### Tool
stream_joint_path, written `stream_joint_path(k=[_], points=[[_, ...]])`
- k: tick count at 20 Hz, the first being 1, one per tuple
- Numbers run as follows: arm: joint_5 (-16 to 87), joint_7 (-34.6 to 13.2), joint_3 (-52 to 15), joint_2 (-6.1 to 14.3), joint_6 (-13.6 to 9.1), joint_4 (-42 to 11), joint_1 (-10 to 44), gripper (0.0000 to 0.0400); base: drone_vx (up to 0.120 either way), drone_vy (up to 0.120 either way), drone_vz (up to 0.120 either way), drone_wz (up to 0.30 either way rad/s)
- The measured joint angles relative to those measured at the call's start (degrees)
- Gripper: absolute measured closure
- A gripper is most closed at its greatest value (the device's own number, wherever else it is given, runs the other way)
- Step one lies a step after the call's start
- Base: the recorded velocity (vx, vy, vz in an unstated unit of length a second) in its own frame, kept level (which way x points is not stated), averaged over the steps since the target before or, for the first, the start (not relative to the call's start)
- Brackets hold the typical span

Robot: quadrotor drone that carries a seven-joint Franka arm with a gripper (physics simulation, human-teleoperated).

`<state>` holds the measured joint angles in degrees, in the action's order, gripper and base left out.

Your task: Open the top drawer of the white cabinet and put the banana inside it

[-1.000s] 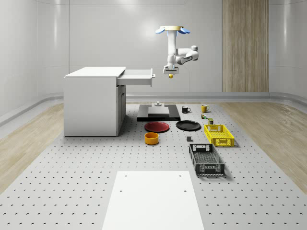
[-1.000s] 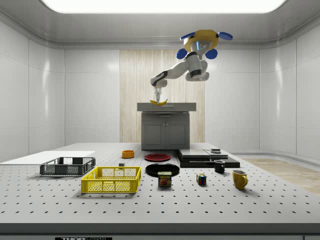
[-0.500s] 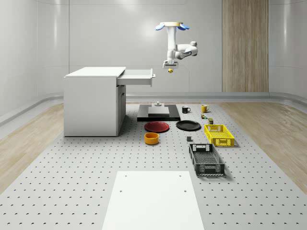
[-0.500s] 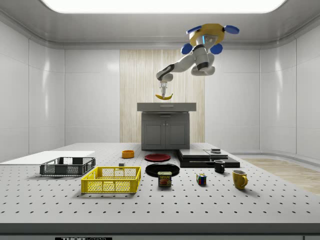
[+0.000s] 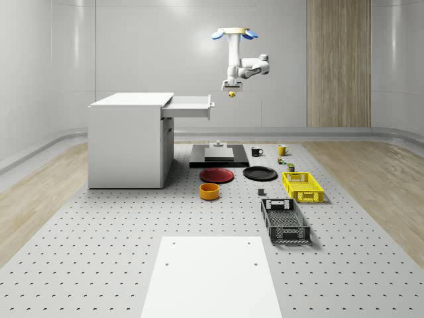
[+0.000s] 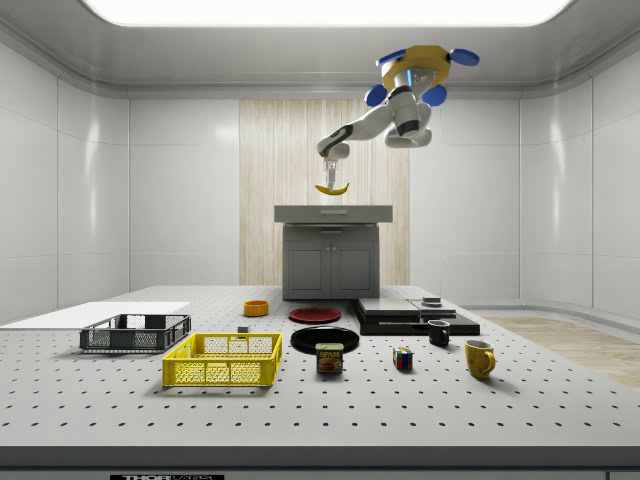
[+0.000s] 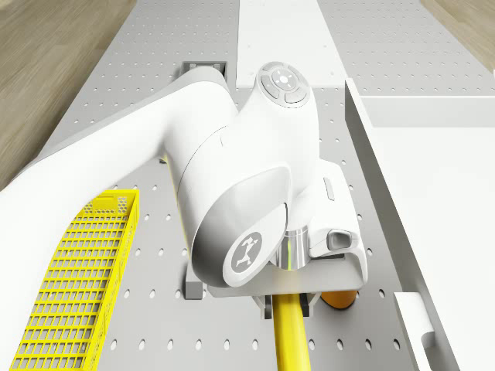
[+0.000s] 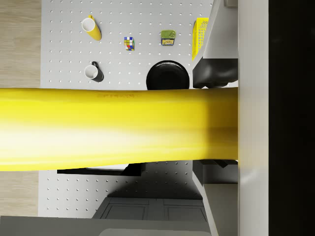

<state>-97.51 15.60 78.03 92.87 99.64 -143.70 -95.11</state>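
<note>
The white cabinet stands at the whole-scene view's left with its top drawer pulled out. The drone hovers high, just off the drawer's front, toward that view's right. Its arm reaches down and the gripper is shut on the yellow banana, which hangs slightly above drawer height and outside the drawer. From the side, the banana hangs crosswise under the gripper, above the cabinet. In the wrist view the banana lies right across the picture.
Below the arm lie a black slab, a red plate, a black plate and an orange bowl. Further toward the whole-scene view's right are a yellow basket, a dark basket, two mugs, a can and a cube.
The drone and arm have risen and drifted toward the whole-scene view's left, carrying the banana from about drawer-front height to slightly above it. The drawer has stayed open.
</note>
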Motion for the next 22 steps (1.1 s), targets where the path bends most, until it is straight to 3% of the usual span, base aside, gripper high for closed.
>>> stream_joint_path(k=[22], points=[[0.0,0.0,0.0,0.0,0.0,0.0,0.0,0.0210,0.000,-0.120,0.000,0.000]])
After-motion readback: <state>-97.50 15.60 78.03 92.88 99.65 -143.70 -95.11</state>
